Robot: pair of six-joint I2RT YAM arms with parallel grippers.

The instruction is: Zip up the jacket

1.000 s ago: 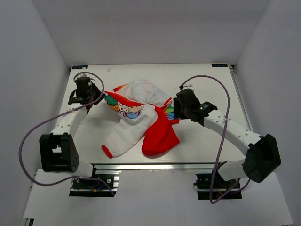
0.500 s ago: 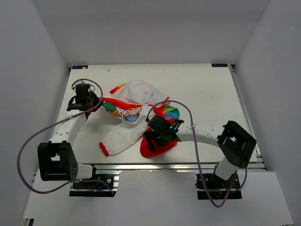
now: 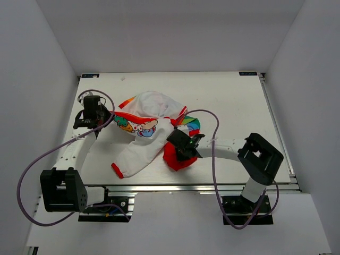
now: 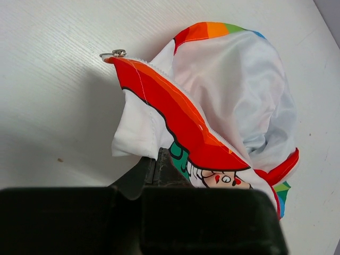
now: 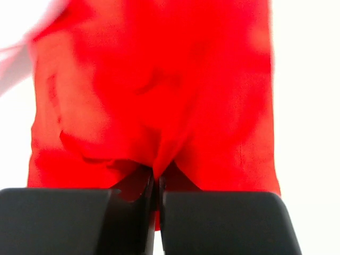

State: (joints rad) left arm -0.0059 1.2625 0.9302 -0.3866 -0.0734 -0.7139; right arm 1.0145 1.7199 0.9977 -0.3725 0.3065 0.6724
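A: Where is the jacket [image 3: 154, 109] right now?

B: Bunched in the middle of the table [image 3: 234, 95], white lining showing, nowhere near flat. The red hood [image 3: 172, 161] hangs toward the near edge. One white sleeve [image 3: 133, 159] with a red cuff trails out to the near left.

A: And the claws?

B: Both are on cloth. The left gripper [image 4: 158, 162] is pressed together on white fabric at the jacket's left end, just under the red-trimmed front edge. The right gripper [image 5: 156, 178] is pinching a fold of the red hood, and its wrist view is mostly red.

A: Why those two spots?

B: My read is that they're opposite ends, so the arms can pull apart and spread the bundle. You can't zip what isn't laid open, and the two front edges aren't side by side.

A: Any sign of the zipper?

B: Yes! The left wrist camera shows the zipper teeth [image 4: 186, 109] running along that red edge. They end in a small metal piece [image 4: 118, 52] at the lifted corner of the cloth — it looks like the slider, though it's too small to be sure. It lies beyond the left claw's fingertips, near but apart. The claw holds fabric below the edge, not the zip.

A: So the zipping itself?

B: Not begun, I'd say — straightening comes first.
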